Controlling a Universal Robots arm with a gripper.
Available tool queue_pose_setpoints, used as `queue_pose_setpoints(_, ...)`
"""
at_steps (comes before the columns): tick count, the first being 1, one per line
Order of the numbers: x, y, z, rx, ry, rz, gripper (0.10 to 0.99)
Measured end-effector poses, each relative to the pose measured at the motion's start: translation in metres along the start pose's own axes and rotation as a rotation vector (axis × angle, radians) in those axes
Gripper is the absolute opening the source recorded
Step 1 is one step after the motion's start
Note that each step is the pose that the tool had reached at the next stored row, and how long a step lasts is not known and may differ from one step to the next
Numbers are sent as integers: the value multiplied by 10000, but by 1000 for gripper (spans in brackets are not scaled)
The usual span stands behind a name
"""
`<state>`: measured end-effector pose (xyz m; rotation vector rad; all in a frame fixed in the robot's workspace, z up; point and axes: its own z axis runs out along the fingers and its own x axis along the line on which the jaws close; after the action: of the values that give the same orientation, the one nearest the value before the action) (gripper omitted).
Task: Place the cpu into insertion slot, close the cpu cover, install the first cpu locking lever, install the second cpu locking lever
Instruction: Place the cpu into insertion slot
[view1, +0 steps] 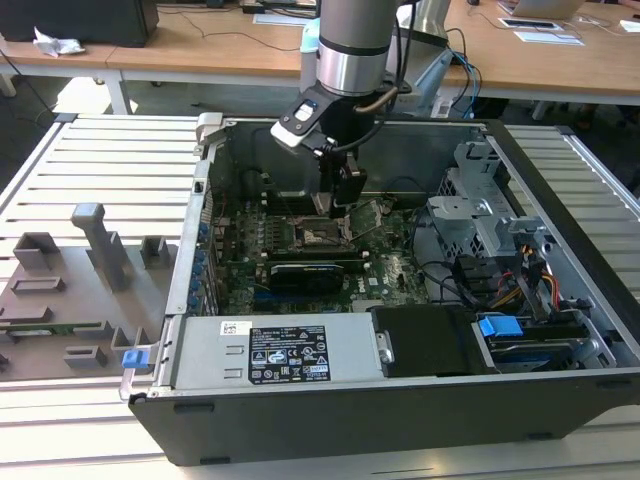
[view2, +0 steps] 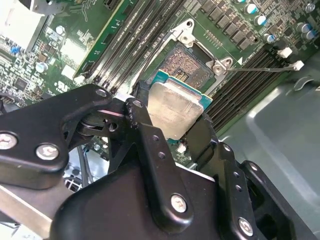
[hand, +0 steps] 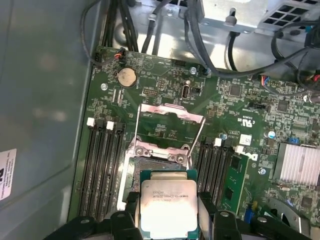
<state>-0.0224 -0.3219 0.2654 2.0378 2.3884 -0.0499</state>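
Cpu (hand: 168, 207) pinched and hanging right over the open insertion slot (hand: 150, 167)

The gripper (view1: 338, 200) was clamped on the chip by two opposite edges, I guess to keep it flat and squared up over the socket. It didn't look seated yet. The cpu cover (hand: 172, 111) stood flipped up out of the way. The chip itself was a small square, with a dull silvery lid and a green rim.
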Motion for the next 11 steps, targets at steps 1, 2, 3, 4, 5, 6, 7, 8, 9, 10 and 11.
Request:
queue_pose_setpoints(1, 0, 0, 0, 3, -3, 118, 545)
queue_pose_setpoints(2, 0, 0, 0, 5, -4, 196, 545)
queue_pose_setpoints(3, 0, 1, 0, 8, -5, 309, 545)
queue_pose_setpoints(4, 0, 1, 0, 11, -7, 416, 545)
queue_pose_setpoints(5, 0, 1, 0, 14, -8, 495, 545)
queue_pose_setpoints(6, 0, 1, 0, 18, -12, 656, 545)
queue_pose_setpoints(7, 0, 1, 0, 21, -14, 755, 545)
queue_pose_setpoints(8, 0, 1, 0, 23, -16, 822, 545)
queue_pose_setpoints(9, 0, 2, 0, 26, -18, 936, 545)
queue_pose_setpoints(10, 0, 2, 0, 32, -23, 1126, 545)
queue_pose_setpoints(11, 0, 2, 0, 36, -26, 1253, 545)
